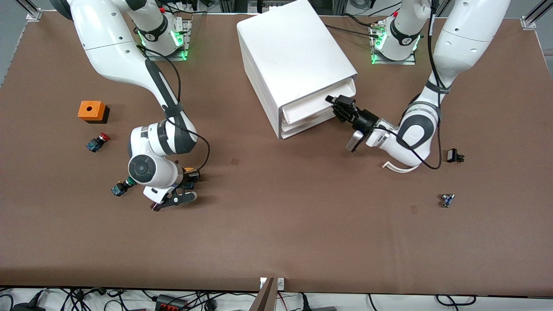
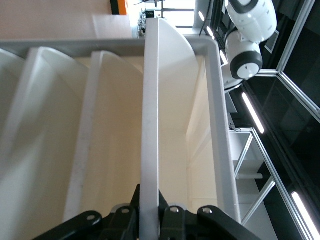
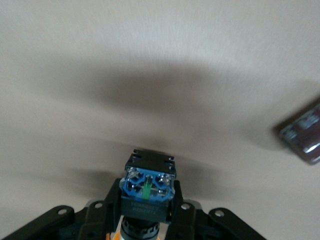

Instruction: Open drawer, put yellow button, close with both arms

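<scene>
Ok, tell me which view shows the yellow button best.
The right wrist view: the yellow button sits shut in the right gripper, blue base toward the camera. The front view shows only an orange glimpse under the arm. The left wrist view misses it.

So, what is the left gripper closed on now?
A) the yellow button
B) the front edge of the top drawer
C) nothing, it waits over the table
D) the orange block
B: the left gripper is at the cabinet's front, and its wrist view shows the fingers pinching the top drawer's thin white front edge.
</scene>
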